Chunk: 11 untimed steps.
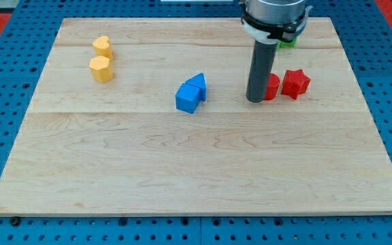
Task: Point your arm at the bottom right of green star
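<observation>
Only a small green sliver (288, 43) shows at the view's top, right of the arm's collar; its shape cannot be made out, and the arm hides the rest. My dark rod comes down from the top and my tip (255, 99) rests on the board, below and left of that green piece. The tip touches the left side of a red block (271, 87), whose shape is partly hidden. A red star (295, 83) sits just right of it.
A blue cube (188, 99) and a blue triangular block (197, 84) sit together left of the tip. A yellow heart (102, 46) and a yellow hexagonal block (101, 69) sit at the top left. The wooden board (196, 170) lies on a blue pegboard.
</observation>
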Each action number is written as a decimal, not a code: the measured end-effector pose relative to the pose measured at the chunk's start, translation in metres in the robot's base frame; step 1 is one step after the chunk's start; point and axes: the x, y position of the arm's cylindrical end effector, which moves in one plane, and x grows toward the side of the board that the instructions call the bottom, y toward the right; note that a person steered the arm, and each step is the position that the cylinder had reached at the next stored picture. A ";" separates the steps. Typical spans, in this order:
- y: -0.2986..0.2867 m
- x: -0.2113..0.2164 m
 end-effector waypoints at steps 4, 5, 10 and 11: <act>-0.038 -0.020; -0.051 -0.055; 0.132 -0.130; 0.160 -0.154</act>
